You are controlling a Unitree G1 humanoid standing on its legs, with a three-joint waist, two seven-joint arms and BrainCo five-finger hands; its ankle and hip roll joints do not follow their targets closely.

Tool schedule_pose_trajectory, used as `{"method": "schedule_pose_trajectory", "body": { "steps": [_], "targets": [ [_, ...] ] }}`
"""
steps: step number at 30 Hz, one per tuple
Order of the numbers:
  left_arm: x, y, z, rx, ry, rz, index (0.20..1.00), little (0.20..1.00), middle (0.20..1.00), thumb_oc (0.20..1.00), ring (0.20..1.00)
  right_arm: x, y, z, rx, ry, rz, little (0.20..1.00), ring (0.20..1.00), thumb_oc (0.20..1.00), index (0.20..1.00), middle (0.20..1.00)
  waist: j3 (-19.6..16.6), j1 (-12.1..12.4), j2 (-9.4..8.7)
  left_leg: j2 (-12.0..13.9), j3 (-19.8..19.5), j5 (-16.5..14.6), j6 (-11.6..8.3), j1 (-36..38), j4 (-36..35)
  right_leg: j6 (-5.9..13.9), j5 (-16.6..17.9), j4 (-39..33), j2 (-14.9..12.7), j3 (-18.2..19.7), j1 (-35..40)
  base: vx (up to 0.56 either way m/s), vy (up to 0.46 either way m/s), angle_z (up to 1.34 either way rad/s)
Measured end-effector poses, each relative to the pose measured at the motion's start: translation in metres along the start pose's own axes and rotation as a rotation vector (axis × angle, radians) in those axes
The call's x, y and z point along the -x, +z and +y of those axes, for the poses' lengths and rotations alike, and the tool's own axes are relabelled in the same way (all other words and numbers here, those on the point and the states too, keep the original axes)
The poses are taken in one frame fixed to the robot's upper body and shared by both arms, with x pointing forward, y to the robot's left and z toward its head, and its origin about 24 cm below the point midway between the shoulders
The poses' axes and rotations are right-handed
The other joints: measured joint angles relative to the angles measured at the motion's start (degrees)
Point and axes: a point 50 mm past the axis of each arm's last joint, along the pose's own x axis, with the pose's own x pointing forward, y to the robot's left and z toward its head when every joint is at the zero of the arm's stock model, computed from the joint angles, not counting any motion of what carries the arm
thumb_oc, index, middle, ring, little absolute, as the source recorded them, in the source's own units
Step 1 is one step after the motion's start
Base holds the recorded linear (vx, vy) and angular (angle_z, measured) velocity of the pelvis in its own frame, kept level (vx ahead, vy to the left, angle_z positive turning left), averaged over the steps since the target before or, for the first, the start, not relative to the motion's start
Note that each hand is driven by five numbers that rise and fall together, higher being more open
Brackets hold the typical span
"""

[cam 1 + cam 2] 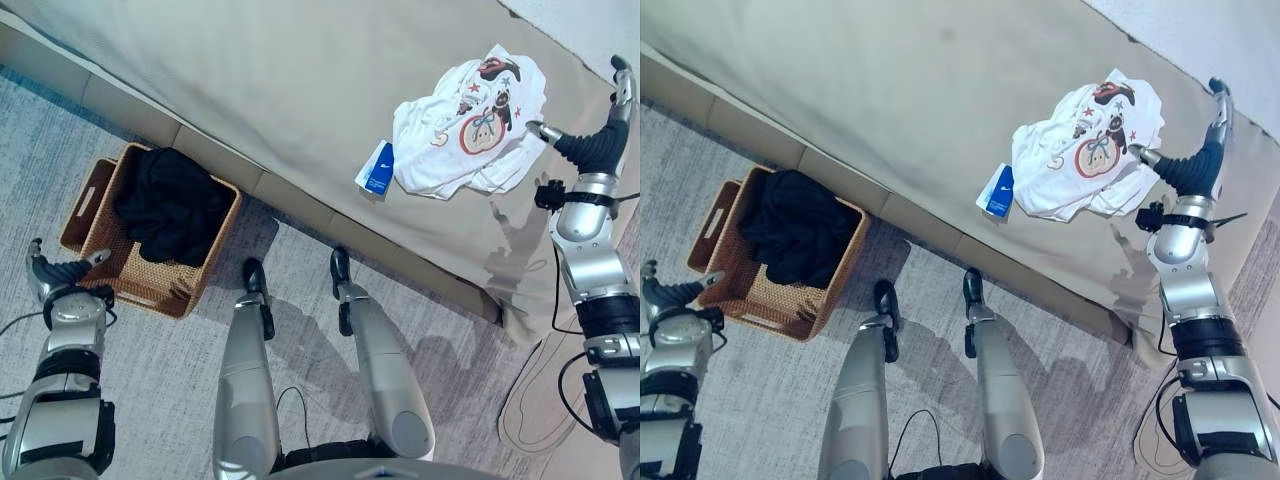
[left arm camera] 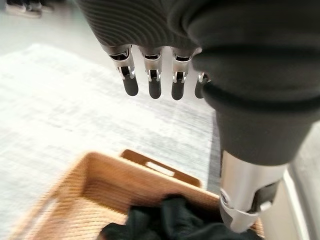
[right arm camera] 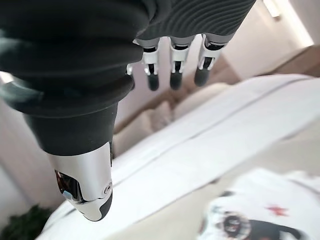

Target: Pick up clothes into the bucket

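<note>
A white printed shirt [image 1: 470, 120] lies crumpled on the bed [image 1: 280, 90], near its front edge and toward its right end, with a small blue-and-white card lying at the shirt's left side. On the grey carpet [image 1: 180, 370] below the bed's front edge stands a wicker basket [image 1: 200, 275], and a black garment [image 1: 172, 205] is already heaped inside it, so part of the job looks done and the white shirt is what remains.

The right hand [image 1: 610, 110] hangs over the bed just beside the shirt's right edge, fingers [image 3: 173, 77] straight and relaxed, holding nothing; the shirt shows below and ahead of it in the right wrist view. The left hand [image 1: 45, 270] hovers low beside the basket's near left corner, its fingers [image 2: 152, 82] also loose and empty, on the move.

The step in hand appears to be the reach for the shirt. The next move likely calls for the right hand to shift left over the bunched cloth, lower onto it and close around a thick fold, gathering enough fabric that the loose sleeves don't trail when it is carried across to the basket.
</note>
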Motion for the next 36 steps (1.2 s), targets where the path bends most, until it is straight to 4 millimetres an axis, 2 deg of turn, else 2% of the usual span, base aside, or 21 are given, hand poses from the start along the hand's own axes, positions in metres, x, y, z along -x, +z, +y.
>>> {"method": "schedule_pose_trajectory", "body": {
  "steps": [1,3,4,5,6,7,9,10,13,15,17,20,24,25,27,32,36],
  "targets": [
    [0.016,0.002,-0.020,0.008,-0.094,-0.065,1.000,1.000,1.000,1.000,1.000,-0.006,-0.014,-0.006,0.056,-0.009,0.064,1.000,1.000,1.000,1.000,1.000,0.0,1.0,0.69,-1.3,-1.2,2.3,-0.67,1.1,-3.6,-0.04,-0.3,-0.1,-1.0,-1.1,0.2,-0.01,-0.099,0.58],
    [0.031,-0.004,-0.041,-0.025,-0.201,-0.090,1.000,1.000,1.000,1.000,1.000,-0.011,-0.024,-0.012,0.094,-0.017,0.114,1.000,1.000,1.000,1.000,1.000,0.0,2.2,2.01,-1.9,-2.0,3.8,-0.78,1.6,-6.1,-0.10,-1.0,0.3,-2.2,-2.1,0.1,-0.01,-0.092,0.56],
    [0.044,-0.016,-0.054,-0.027,-0.268,-0.059,1.000,1.000,1.000,1.000,1.000,-0.016,-0.025,-0.009,0.112,-0.002,0.143,1.000,1.000,1.000,1.000,1.000,0.0,2.1,3.13,-2.5,-2.9,4.8,-1.04,2.1,-7.8,-0.35,-1.7,0.9,-2.7,-3.1,-0.2,-0.02,-0.142,0.50],
    [0.058,-0.028,-0.065,-0.009,-0.315,-0.018,1.000,1.000,1.000,1.000,1.000,-0.017,-0.026,-0.007,0.113,0.012,0.151,1.000,1.000,1.000,1.000,1.000,0.0,3.4,4.52,-2.8,-3.6,5.6,-1.13,2.2,-8.9,-0.38,-2.1,1.8,-2.9,-3.9,-0.5,-0.04,-0.193,0.43],
    [0.065,-0.033,-0.070,0.013,-0.340,0.000,1.000,1.000,1.000,1.000,1.000,-0.018,-0.030,-0.005,0.133,0.027,0.170,1.000,1.000,1.000,1.000,1.000,0.0,3.8,5.22,-3.2,-4.4,6.7,-1.65,2.5,-9.9,-0.55,-2.4,2.4,-3.2,-4.4,-0.6,-0.03,-0.135,0.51],
    [0.080,-0.040,-0.084,0.031,-0.406,0.025,1.000,1.000,1.000,1.000,1.000,-0.020,-0.039,-0.004,0.179,0.059,0.230,1.000,1.000,1.000,1.000,1.000,-0.1,3.4,6.84,-3.8,-5.4,7.7,-1.51,3.2,-11.9,-0.58,-3.5,3.6,-4.0,-5.3,-0.7,-0.02,-0.122,0.53],
    [0.097,-0.045,-0.096,0.053,-0.480,0.032,1.000,1.000,1.000,1.000,1.000,-0.020,-0.045,-0.002,0.204,0.088,0.268,1.000,1.000,1.000,1.000,1.000,0.0,4.0,8.42,-4.3,-6.5,8.6,-1.33,3.3,-13.7,-0.92,-4.6,5.2,-4.7,-6.4,-1.6,-0.02,-0.095,0.45],
    [0.107,-0.045,-0.106,0.082,-0.534,0.044,1.000,1.000,1.000,1.000,1.000,-0.020,-0.052,0.001,0.252,0.124,0.308,1.000,1.000,1.000,1.000,1.000,0.0,5.1,8.84,-4.5,-6.7,9.7,-1.78,3.5,-15.3,-1.43,-5.1,6.3,-5.1,-6.3,-2.8,-0.03,-0.110,0.23],
    [0.130,-0.043,-0.127,0.096,-0.673,0.032,1.000,1.000,1.000,1.000,1.000,-0.021,-0.064,0.001,0.323,0.159,0.405,1.000,1.000,1.000,1.000,1.000,-0.1,6.2,10.75,-4.7,-7.7,12.0,-2.03,4.1,-17.9,-1.94,-6.4,9.2,-5.7,-7.1,-4.1,-0.01,-0.082,0.18],
    [0.146,-0.032,-0.141,0.106,-0.786,-0.022,1.000,1.000,1.000,1.000,1.000,-0.028,-0.059,0.003,0.331,0.165,0.418,1.000,1.000,1.000,1.000,1.000,-0.1,6.2,11.08,-4.7,-7.9,12.5,-2.23,4.1,-18.6,-2.56,-7.4,11.3,-6.0,-7.2,-5.5,-0.01,-0.133,0.13],
    [0.159,-0.021,-0.153,0.149,-0.866,-0.048,1.000,1.000,1.000,1.000,1.000,-0.026,-0.062,0.003,0.344,0.180,0.439,1.000,1.000,1.000,1.000,1.000,-0.2,6.5,11.56,-4.9,-9.0,13.1,-2.78,4.4,-18.7,-3.06,-8.9,13.9,-6.6,-7.7,-5.8,0.00,-0.091,0.25],
    [0.168,-0.014,-0.160,0.181,-0.920,-0.067,1.000,1.000,1.000,1.000,1.000,-0.027,-0.060,0.005,0.338,0.192,0.432,1.000,1.000,1.000,1.000,1.000,-0.3,6.1,11.88,-5.5,-9.2,12.9,-2.54,4.9,-18.7,-3.85,-11.3,17.4,-7.6,-7.7,-7.0,0.01,0.002,0.20],
    [0.167,-0.014,-0.162,0.170,-0.925,-0.064,1.000,1.000,1.000,1.000,1.000,-0.030,-0.054,0.011,0.404,0.243,0.383,1.000,1.000,1.000,1.000,1.000,-0.7,6.0,13.77,-5.2,-8.9,12.7,-2.75,4.8,-18.1,-4.39,-12.1,19.5,-7.2,-7.4,-8.2,-0.01,-0.040,-0.03],
    [0.166,-0.015,-0.162,0.167,-0.927,-0.061,1.000,1.000,1.000,1.000,1.000,-0.031,-0.053,0.012,0.434,0.273,0.370,0.627,0.627,0.627,0.627,0.627,-1.0,6.0,14.35,-5.0,-8.9,12.4,-3.16,4.7,-17.6,-4.84,-12.5,20.1,-7.1,-7.3,-8.3,-0.02,-0.061,-0.01],
    [0.166,-0.015,-0.162,0.167,-0.933,-0.058,1.000,1.000,1.000,1.000,1.000,-0.034,-0.052,0.009,0.462,0.308,0.366,0.200,0.200,0.200,0.200,0.200,-1.8,6.0,15.59,-4.9,-9.1,11.9,-3.67,4.1,-16.5,-5.37,-13.1,21.4,-6.8,-7.3,-8.9,-0.02,-0.052,0.04],
    [0.166,-0.020,-0.162,0.157,-0.931,-0.030,1.000,1.000,1.000,1.000,1.000,-0.045,-0.042,0.005,0.461,0.309,0.345,0.200,0.200,0.200,0.200,0.200,-2.9,5.8,17.24,-4.6,-9.1,11.5,-4.15,3.8,-14.1,-6.09,-13.7,23.3,-6.6,-7.4,-9.1,-0.02,-0.005,0.00],
    [0.169,-0.022,-0.168,0.166,-0.933,-0.002,1.000,1.000,1.000,1.000,1.000,-0.047,-0.032,0.015,0.437,0.329,0.308,0.200,0.200,0.200,0.200,0.200,-3.3,4.6,17.79,-4.3,-8.9,11.1,-4.53,3.6,-13.3,-6.05,-13.7,23.3,-6.1,-7.3,-9.1,-0.05,-0.001,-0.04]
  ]
}}
